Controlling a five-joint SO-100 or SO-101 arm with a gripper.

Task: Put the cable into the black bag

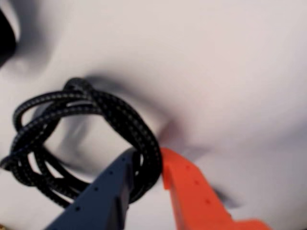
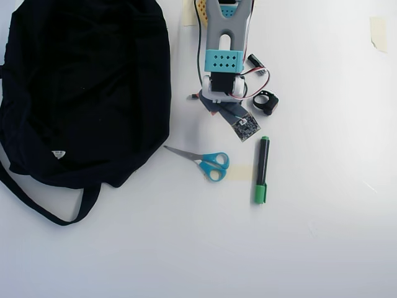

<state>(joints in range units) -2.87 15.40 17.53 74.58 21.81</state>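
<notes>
A plain white tabletop (image 2: 322, 248) fills both views, bright and evenly lit. In the overhead view the black bag (image 2: 80, 87) takes up the far left, a big rounded mass of soft fabric with a small white label (image 2: 57, 154) near its lower edge and a thin strap (image 2: 43, 205) looping out toward the near left.

The arm (image 2: 224, 56) reaches in from the far edge, just right of the bag, its body covering what lies beneath it. The cable cannot be made out in the overhead view. The wrist view shows it: the cable (image 1: 81, 139), a braided black cord wound in a loose coil, lies on the white surface, and the gripper (image 1: 149, 165) is clamped on the right side of the coil, with the dark blue finger (image 1: 105, 191) on its inner side and the orange finger (image 1: 192, 191) on its outer side.

Between the arm and the near part of the table lie blue-handled scissors (image 2: 208, 162), blades pointing left toward the bag, and just right of them a green-capped black marker (image 2: 262, 171). A small black ring-shaped strap (image 2: 267, 102) sits right of the arm. Scraps of tape (image 2: 377, 31) are stuck at the far right.
</notes>
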